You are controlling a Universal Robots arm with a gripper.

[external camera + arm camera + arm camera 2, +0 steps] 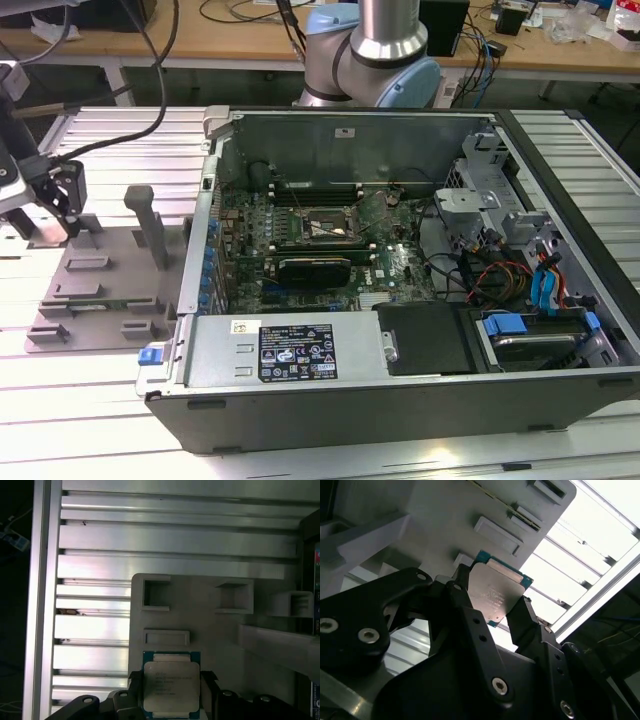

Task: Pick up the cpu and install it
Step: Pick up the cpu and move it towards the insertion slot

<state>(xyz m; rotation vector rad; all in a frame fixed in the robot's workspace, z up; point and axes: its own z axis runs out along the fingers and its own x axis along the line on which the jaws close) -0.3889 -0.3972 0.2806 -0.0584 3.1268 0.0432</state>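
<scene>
We had the gripper pinching the cpu by two opposite edges over the fixture plate, on the exterior view's left of the open PC case.

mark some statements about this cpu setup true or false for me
1. The case is open, with the motherboard exposed. True.
2. The cpu sits between the fingers of the gripper. True.
3. The cpu is already installed inside the case. False: it is at the grey fixture plate, outside the case.
4. The gripper hangs inside the case. False: it is over the fixture plate, at the exterior view's left.
5. The fixture plate lies on a slatted metal table. True.
</scene>
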